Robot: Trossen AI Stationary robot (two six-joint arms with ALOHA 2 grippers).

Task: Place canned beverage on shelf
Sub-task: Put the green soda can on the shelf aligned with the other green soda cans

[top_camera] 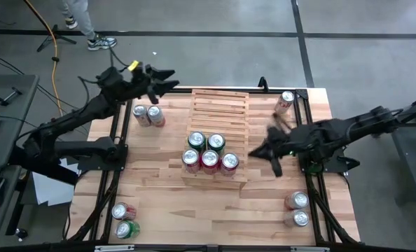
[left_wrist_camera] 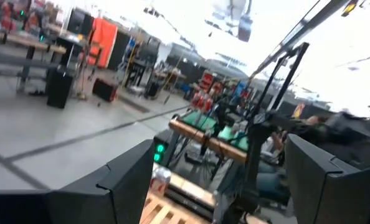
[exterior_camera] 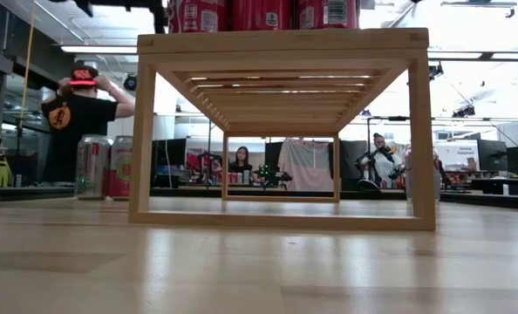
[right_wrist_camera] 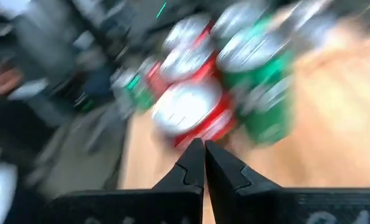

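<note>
The right hand (right_wrist_camera: 204, 163) is closed with nothing between its fingers; in its wrist view the two dark tips meet in a point. From above, the right hand (top_camera: 258, 152) hangs over the bench (top_camera: 166, 203) just beside the right edge of the shelf (top_camera: 220, 105), level with the cans standing there. Its arm reaches in from the right side of the bench.

The left hand (top_camera: 167, 81) is open and empty, fingers (left_wrist_camera: 126, 180) set well apart in its wrist view. It is held near the far left corner of the bench, just beyond the shelf's far left corner and above two cans (top_camera: 147, 115) standing on the bench.

The shelf sits mid-bench, a pale-wood rack of parallel slats. Five cans (top_camera: 209, 152) stand together on its near part: two green ones (top_camera: 206, 142) behind, three red ones (top_camera: 209, 161) in front. In the low view the red cans' bottoms (exterior_camera: 261, 15) show above the shelf's top slat, with white print too small to read.

Other cans stand on the bench: one silver can (top_camera: 285, 101) at the far right corner, two (top_camera: 297, 208) at the near right, and a red and a green one (top_camera: 124, 220) at the near left. No brand or label can be read on any of them.

Beyond the bench, a person in a black shirt (exterior_camera: 78, 122) bearing a round orange emblem stands with both hands raised to the head.
</note>
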